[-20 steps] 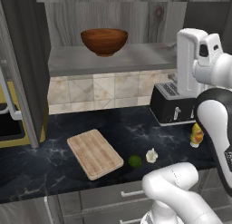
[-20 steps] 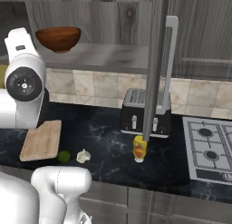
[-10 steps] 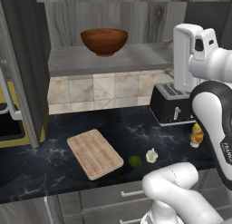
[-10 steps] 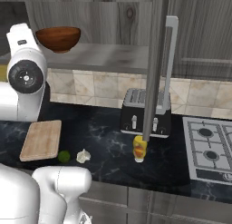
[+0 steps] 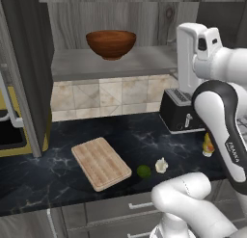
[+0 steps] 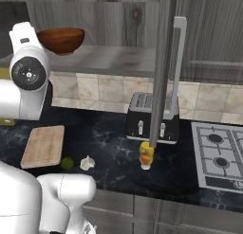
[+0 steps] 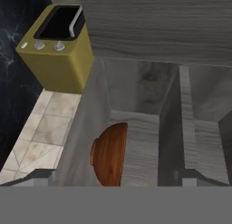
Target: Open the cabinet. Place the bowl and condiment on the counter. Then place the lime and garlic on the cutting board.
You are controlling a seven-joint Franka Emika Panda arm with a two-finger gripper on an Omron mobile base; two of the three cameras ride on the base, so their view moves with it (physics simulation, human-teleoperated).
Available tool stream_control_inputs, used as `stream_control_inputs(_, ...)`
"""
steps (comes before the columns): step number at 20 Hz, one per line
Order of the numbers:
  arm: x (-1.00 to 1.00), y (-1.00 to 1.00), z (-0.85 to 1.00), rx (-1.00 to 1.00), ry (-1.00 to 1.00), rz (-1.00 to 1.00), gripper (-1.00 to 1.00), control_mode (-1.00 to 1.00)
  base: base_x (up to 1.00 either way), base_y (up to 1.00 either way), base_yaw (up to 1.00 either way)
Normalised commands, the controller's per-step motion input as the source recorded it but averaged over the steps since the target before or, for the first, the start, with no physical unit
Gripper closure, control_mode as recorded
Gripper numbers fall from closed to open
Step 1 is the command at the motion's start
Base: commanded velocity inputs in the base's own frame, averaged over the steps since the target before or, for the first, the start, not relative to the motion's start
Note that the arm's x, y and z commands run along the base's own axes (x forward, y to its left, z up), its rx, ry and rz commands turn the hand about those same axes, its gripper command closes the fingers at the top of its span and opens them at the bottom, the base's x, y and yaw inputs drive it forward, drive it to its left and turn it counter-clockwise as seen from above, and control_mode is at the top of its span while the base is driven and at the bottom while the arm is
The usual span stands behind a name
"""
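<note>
The cabinet [image 5: 34, 73] stands open and the bottle [image 6: 146, 155] is down by the toaster [image 6: 151, 118]; the bowl [image 5: 111, 43] sits on the shelf above it, lime [image 5: 143, 171] and garlic [image 5: 161, 165] beside the board [image 5: 100, 163], claw spread empty

Glossy reddish wooden bowl [image 5: 111, 43], matt grey wood-grain cabinet [image 5: 116, 63], veined black marble-look counter [image 5: 58, 169].
</note>
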Motion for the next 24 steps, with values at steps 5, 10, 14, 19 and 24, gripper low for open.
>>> stream_control_inputs(5,0.24,0.05,0.0,0.0,0.0,0.0,-1.0,-1.0,0.0,0.0,0.0)
stream_control_inputs(10,0.19,0.01,0.0,0.0,0.04,0.0,-1.0,-1.0,0.0,0.0,0.0)
stream_control_inputs(14,0.21,0.01,0.0,0.0,0.05,0.0,-1.0,-1.0,0.0,0.0,0.0)
stream_control_inputs(19,0.25,0.04,0.0,0.0,0.0,0.0,-1.0,-1.0,0.0,0.0,0.0)
stream_control_inputs(24,0.23,0.08,0.0,0.0,0.0,0.0,-1.0,-1.0,0.0,0.0,0.0)
